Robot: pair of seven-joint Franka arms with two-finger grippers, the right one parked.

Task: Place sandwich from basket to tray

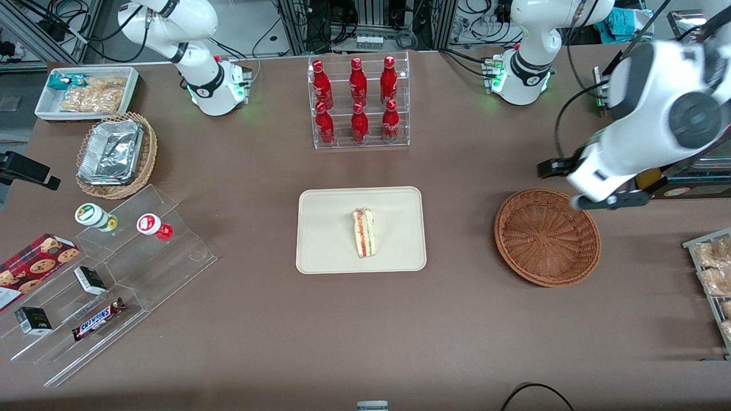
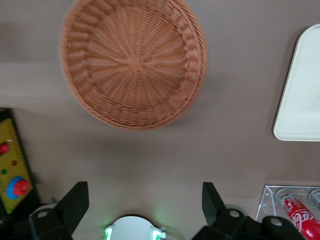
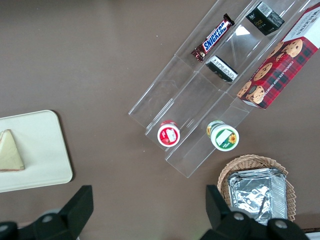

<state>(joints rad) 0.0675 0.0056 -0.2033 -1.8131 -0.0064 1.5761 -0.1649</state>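
Sandwich (image 1: 364,232) deposited on tray (image 1: 325,251); basket (image 1: 547,237) empty.
Gripper (image 2: 145,200) is held above the table near the basket, jaws spread, nothing gripped. A low sweep could knock the basket.

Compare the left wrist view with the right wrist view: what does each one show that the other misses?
Only the left wrist view shows the basket, with nothing in it, and the open gripper held above the table beside it, plus a red bottle. Only the right wrist view shows the sandwich lying on the tray, the Snickers bar and the cookie box. Both show part of the tray.
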